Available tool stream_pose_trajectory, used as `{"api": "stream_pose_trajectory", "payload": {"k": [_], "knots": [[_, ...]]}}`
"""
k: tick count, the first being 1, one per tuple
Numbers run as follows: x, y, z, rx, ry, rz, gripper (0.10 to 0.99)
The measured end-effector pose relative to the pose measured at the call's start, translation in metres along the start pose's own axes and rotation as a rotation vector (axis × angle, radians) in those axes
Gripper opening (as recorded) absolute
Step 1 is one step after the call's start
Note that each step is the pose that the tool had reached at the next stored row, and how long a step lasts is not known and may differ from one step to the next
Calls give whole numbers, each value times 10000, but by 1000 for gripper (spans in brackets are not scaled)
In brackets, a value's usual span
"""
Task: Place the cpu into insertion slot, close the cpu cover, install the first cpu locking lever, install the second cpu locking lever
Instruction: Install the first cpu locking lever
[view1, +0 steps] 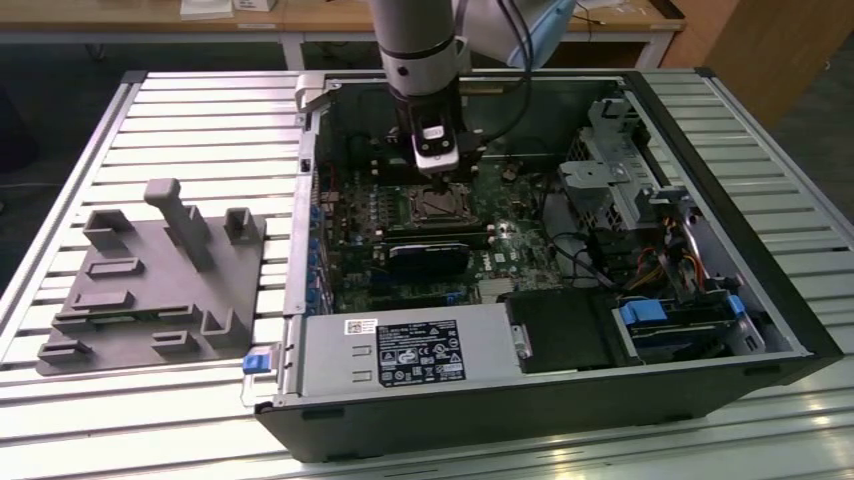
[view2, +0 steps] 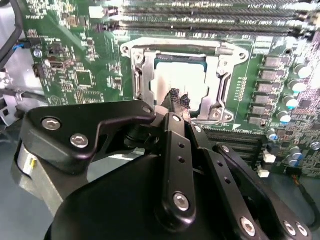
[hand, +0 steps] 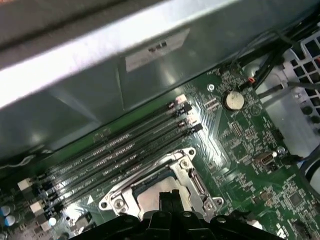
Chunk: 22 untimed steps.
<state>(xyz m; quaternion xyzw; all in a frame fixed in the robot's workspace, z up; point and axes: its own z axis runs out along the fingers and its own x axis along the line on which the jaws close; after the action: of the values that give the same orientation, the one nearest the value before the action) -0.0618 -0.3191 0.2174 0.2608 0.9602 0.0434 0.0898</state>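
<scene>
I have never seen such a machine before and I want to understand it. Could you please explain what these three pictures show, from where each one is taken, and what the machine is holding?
This is one robot arm working inside an open computer case that lies on a slatted metal table. The exterior view is taken from a camera off the arm. The two wrist views come from cameras riding on the arm, looking down past its black tool.

In the exterior view the tool hangs just above the insertion slot on the green circuit board. In the second wrist view the tool's tips are close together over the silvery cpu, which lies in the slot, framed by the cpu cover. Whether the tips touch the chip, I cannot tell.

A grey holder block sits on the table at the exterior view's left.
</scene>
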Motion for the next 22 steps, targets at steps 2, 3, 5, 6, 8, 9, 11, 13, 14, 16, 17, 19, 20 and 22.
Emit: {"api": "stream_pose_trajectory", "payload": {"k": [2,3,5,6,8,9,11,13,14,16,17,19,20,22], "knots": [[-10,-15,0,55,11,2,106],[-15,-22,-1,83,17,4,106],[-25,-37,-1,142,44,8,106],[-31,-43,1,173,77,11,106],[-41,-52,5,262,205,22,106],[-45,-54,6,325,305,29,106],[-52,-52,9,451,517,39,106],[-53,-52,9,463,534,40,106],[-53,-52,9,464,534,41,106],[-54,-51,10,463,535,40,106],[-54,-51,10,462,534,40,106],[-63,-45,13,461,535,21,106],[-71,-40,15,465,534,3,106],[-88,-31,18,474,531,-49,106]]}}
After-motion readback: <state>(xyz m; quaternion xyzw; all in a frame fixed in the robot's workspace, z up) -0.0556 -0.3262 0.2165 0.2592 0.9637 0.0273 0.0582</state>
